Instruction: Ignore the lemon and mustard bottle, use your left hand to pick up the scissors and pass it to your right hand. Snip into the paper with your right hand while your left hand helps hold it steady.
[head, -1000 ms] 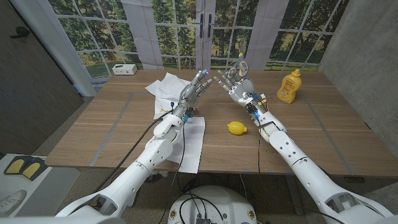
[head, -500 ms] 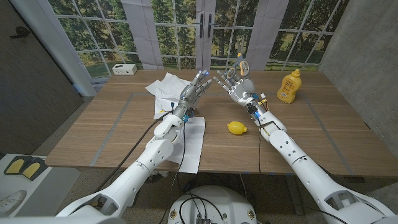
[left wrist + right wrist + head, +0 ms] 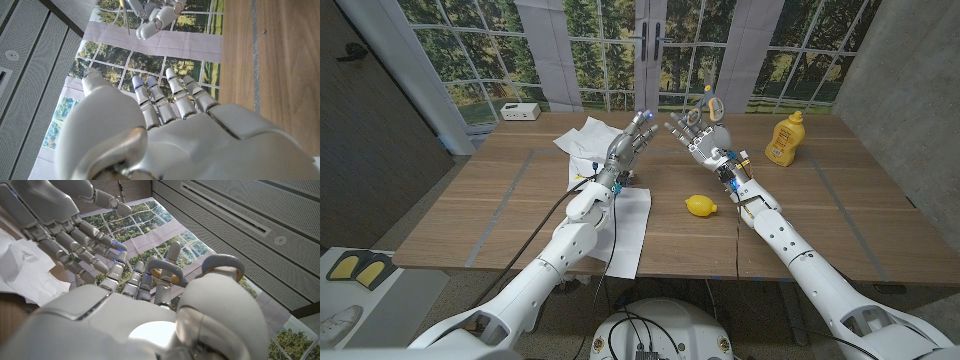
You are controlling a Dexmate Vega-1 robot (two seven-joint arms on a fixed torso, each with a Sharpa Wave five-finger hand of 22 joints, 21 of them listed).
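Both hands hang raised over the far half of the wooden table, fingertips close together but apart. The right hand holds the scissors: its fingers pass through the grey handle loops, which show above the knuckles in the right wrist view, orange lining inside one loop. The blades stand up above the hand; only a thin dark tip shows in the left wrist view. The left hand holds nothing, its fingers straight, nearly side by side, reaching toward the right hand.

A flat sheet of paper lies under the left forearm, its near end hanging over the table edge. A crumpled sheet lies just behind the left hand, partly covered by it. The lemon sits near the right forearm, between the two arms. The mustard bottle stands upright toward the table's right side, well apart from the hands. A small white box rests on the table at its far left corner. Behind the table hangs a backdrop of windows and trees.

Black cables run along both forearms. How firmly the right hand's fingers close on the handles cannot be told.
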